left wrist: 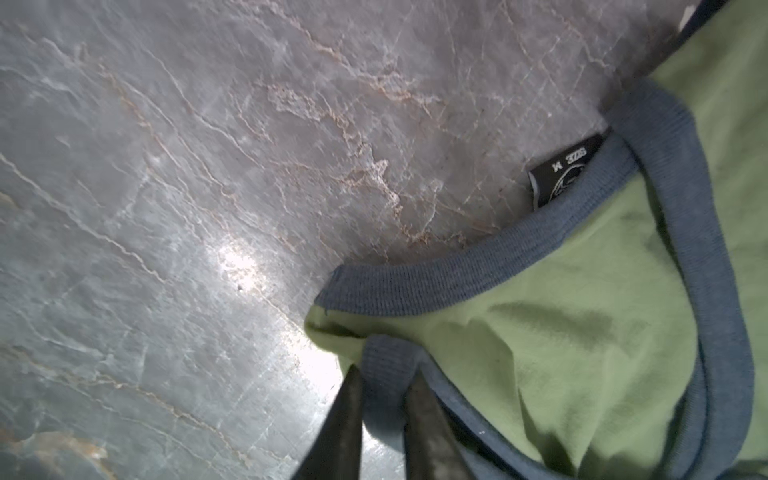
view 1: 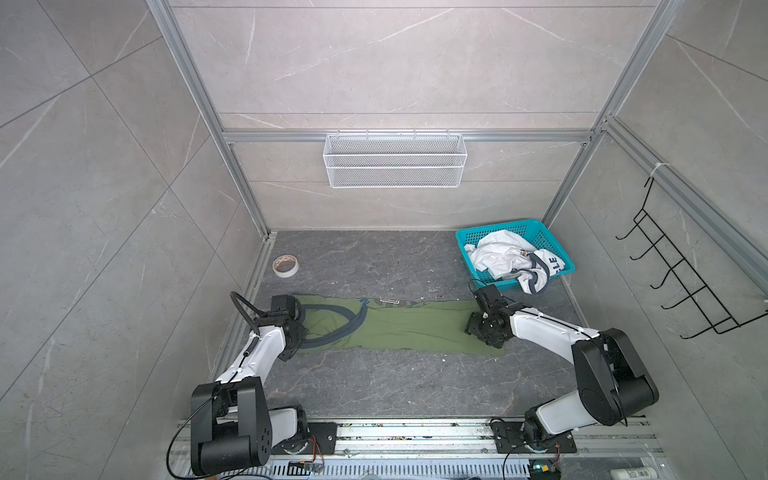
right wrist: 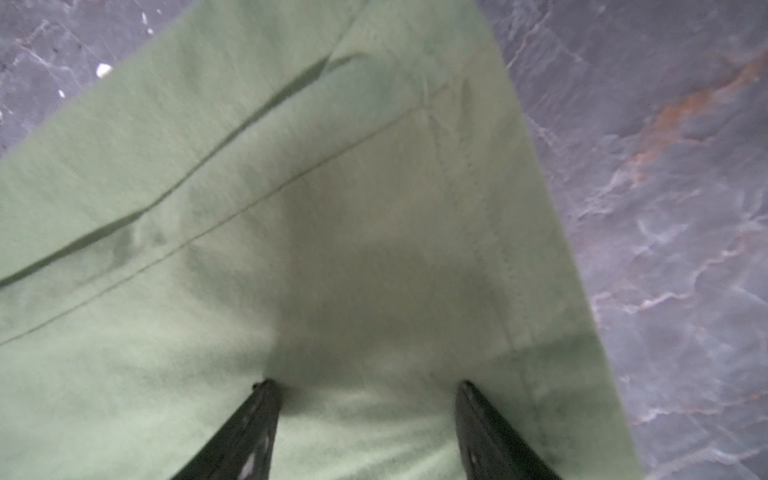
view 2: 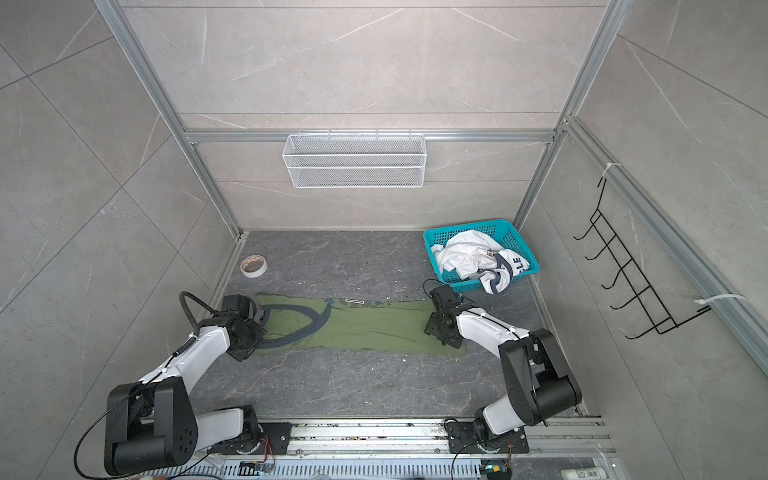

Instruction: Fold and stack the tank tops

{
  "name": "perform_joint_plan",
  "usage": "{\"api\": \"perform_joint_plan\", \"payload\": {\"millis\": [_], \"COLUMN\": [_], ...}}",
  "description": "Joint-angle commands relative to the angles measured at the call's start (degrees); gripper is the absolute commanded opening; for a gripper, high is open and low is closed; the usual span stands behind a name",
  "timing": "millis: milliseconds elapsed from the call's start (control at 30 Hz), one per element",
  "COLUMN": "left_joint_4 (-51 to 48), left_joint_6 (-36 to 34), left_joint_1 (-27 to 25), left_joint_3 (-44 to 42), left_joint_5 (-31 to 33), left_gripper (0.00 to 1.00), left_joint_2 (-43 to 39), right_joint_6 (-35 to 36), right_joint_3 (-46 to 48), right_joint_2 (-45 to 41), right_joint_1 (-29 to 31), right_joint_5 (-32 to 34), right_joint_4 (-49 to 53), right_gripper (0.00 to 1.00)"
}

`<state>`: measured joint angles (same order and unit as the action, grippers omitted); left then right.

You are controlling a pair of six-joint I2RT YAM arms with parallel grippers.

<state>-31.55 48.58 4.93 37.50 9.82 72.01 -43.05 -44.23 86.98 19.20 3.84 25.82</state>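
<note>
The green tank top (view 1: 407,328) lies flat on the table (view 1: 374,382) in a long strip. One end is just beside the teal basket (view 1: 503,231) and the other end is far away from it. The white tank top (view 1: 498,257) sits all crumpled inside the basket, and one part with blue letters hangs over the basket's edge. The left claw (left wrist: 385,370) is at the end of the green top that is far from the basket. It is closed, and its two dark fingers (left wrist: 345,415) pinch a bit of the grey trim (left wrist: 415,286) between them. A small black tag (left wrist: 565,170) peeks out from under the trim close by. The right claw (right wrist: 366,382) is at the end of the green top nearest the basket. It is open, with its two tips wide apart, right at the green cloth near the stitched hem, with nothing held between them. A roll of tape (view 1: 285,264) lies on the table too, well apart from the basket.
</note>
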Motion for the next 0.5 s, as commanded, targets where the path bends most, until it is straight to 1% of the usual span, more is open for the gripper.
{"api": "perform_joint_plan", "payload": {"millis": [0, 100, 333, 467], "left_joint_4": [0.2, -1.3, -6.6, -8.6], "left_joint_6": [-1.9, -2.7, -3.3, -4.5], "left_joint_1": [0.6, 0.6, 0.7, 0.7], "left_joint_3": [2.4, 4.9, 12.1, 15.8], "left_joint_5": [2.2, 3.4, 5.1, 6.3], "left_gripper": [0.11, 0.0, 0.0, 0.0], "left_joint_2": [1.1, 2.2, 3.7, 7.1], "right_joint_6": [0.7, 0.7, 1.3, 1.5], "right_joint_3": [0.9, 0.6, -0.4, -0.9], "right_joint_2": [1.1, 1.5, 2.5, 3.2], "right_joint_1": [-0.5, -0.6, -0.8, -0.8], "right_joint_5": [0.1, 0.8, 2.8, 3.2], "right_joint_4": [1.2, 1.6, 2.4, 2.6], "right_gripper": [0.69, 0.69, 0.69, 0.69]}}
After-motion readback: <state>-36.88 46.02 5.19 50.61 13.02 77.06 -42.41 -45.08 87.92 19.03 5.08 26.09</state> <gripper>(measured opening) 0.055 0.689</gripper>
